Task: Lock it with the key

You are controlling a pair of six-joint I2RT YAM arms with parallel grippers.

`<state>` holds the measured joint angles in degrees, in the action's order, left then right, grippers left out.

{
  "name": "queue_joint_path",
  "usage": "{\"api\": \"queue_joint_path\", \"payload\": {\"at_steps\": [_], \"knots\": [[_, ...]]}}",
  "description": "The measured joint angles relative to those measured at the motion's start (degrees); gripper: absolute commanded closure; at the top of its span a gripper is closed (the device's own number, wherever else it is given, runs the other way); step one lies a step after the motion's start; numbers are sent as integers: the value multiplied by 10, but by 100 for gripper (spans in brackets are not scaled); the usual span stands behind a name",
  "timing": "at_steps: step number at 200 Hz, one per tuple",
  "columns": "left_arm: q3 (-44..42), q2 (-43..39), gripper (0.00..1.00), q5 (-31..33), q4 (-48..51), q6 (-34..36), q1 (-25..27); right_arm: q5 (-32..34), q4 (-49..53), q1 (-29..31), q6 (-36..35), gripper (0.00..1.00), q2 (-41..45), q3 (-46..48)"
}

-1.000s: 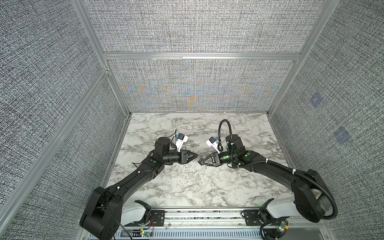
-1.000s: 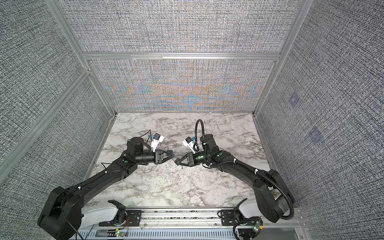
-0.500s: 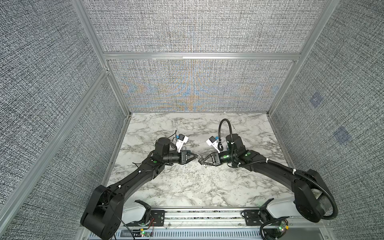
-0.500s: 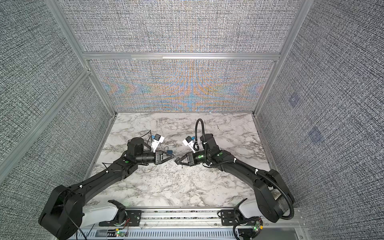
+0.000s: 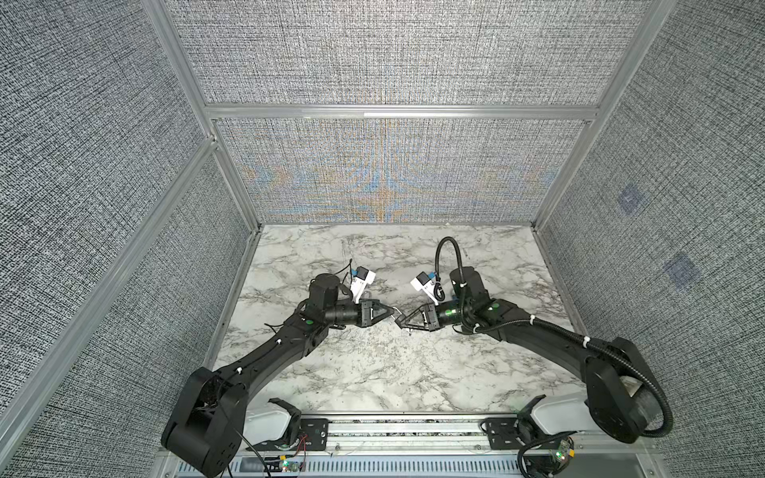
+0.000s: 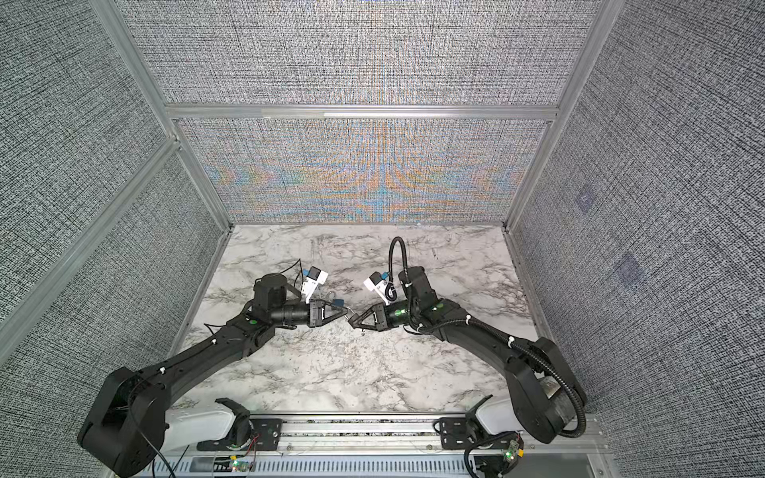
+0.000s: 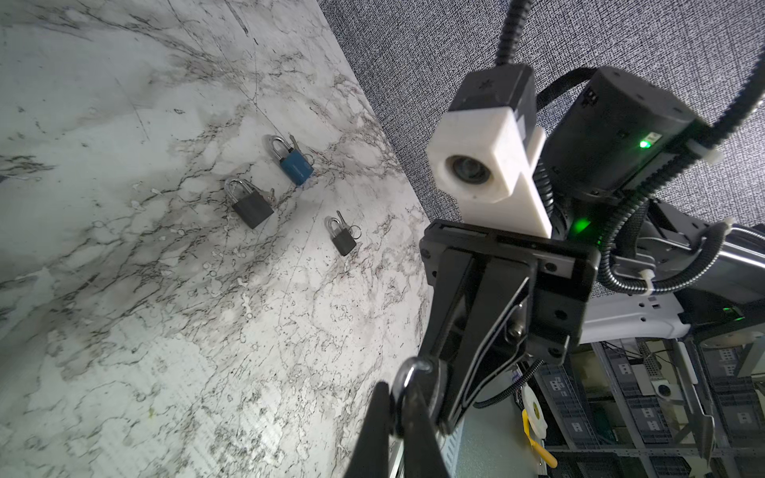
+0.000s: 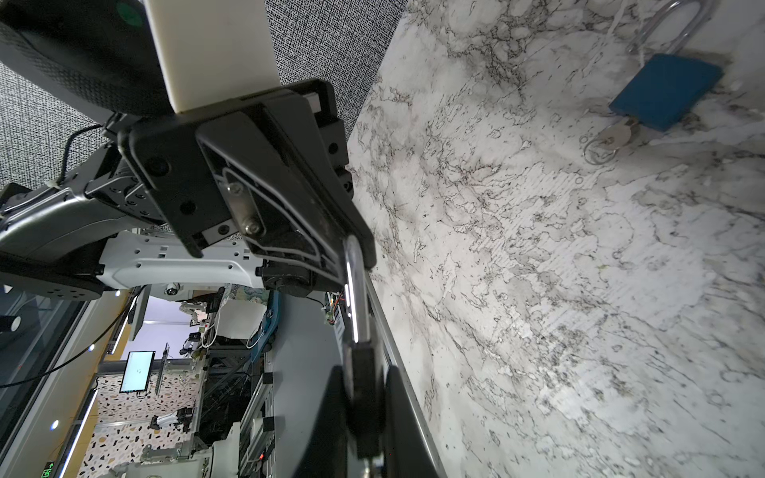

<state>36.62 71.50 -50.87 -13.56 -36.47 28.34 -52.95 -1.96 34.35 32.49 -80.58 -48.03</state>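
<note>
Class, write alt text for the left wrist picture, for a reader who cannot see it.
The left gripper and the facing right gripper are both shut on one padlock, only its silver loop showing. Beyond, on the marble table, lie a blue padlock, a larger dark padlock and a smaller dark padlock, keys by each.

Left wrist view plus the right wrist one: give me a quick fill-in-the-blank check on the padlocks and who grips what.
In the left wrist view, ___ padlocks lie on the marble table. The one coloured padlock there is ___. The left gripper is shut on the silver ___ of the held padlock. The right gripper clamps its dark ___.
Missing words: three; blue; shackle; body.
</note>
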Motion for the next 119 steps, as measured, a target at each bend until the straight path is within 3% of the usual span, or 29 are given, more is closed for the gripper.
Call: {"api": "queue_joint_path", "payload": {"at_steps": [7,14,36,119], "knots": [[0,-1,95,0,1,0,0,-1,0,0,0,100,0,0],[0,-4,84,1,3,0,0,-2,0,0,0,100,0,0],[0,-19,67,13,7,3,1,-10,-5,0,6,100,3,0],[25,-17,66,33,28,16,0,-21,-18,1,15,100,10,8]]}}
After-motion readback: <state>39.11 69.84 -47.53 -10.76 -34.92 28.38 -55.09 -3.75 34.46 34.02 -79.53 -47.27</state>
